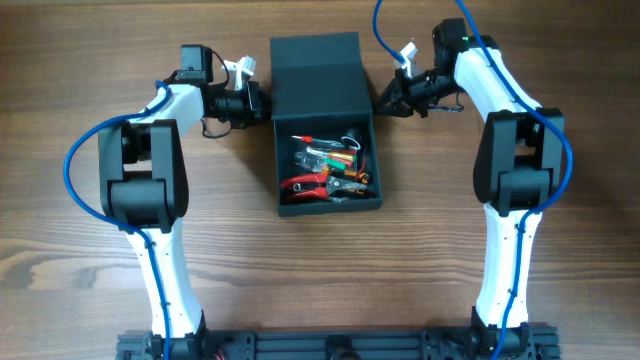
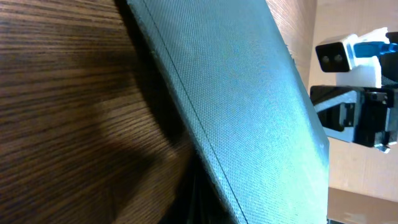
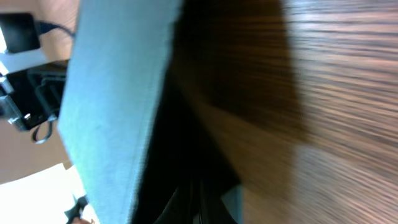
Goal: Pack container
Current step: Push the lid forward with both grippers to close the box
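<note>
Risk: lid flap (image 1: 318, 80) stands between claws. Left gripper (image 1: 262, 103) and right gripper (image 1: 383, 100) closed at its side edges; actual pinch unclear. Uneven push twists flap, skews container (image 1: 330, 207). Tools (image 1: 330, 165) heaped behind claws, robot side, may jam lid.

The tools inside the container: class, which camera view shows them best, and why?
The overhead view: it looks straight into the open container, showing the tools piled inside. Both wrist views show the container's teal lid, the wooden table and the other robot arm, no tools.
</note>
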Robot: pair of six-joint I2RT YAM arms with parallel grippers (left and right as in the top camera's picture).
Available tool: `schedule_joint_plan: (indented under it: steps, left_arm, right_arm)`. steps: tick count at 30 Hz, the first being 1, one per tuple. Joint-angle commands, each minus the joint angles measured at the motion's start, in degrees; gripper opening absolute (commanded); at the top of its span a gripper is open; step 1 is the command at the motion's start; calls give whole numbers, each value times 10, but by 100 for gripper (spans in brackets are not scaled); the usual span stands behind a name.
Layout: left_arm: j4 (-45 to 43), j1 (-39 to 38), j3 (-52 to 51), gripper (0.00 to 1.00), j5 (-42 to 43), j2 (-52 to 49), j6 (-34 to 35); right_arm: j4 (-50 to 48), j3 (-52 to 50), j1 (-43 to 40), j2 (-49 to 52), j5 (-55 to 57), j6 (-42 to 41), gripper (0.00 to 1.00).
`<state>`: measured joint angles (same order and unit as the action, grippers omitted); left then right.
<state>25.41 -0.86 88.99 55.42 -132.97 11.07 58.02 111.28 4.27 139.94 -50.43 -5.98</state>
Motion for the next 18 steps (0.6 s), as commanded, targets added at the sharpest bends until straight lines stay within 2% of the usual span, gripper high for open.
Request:
schedule_joint_plan:
  steps: [1, 18]
  left_arm:
    - [-4, -2, 8, 4, 22, -5, 14]
    - [10, -2, 55, 4, 26, 37, 14]
  right_arm:
    - [-3, 13, 4, 5, -85, 43, 4]
    - [-4, 13, 4, 5, -135, 80, 4]
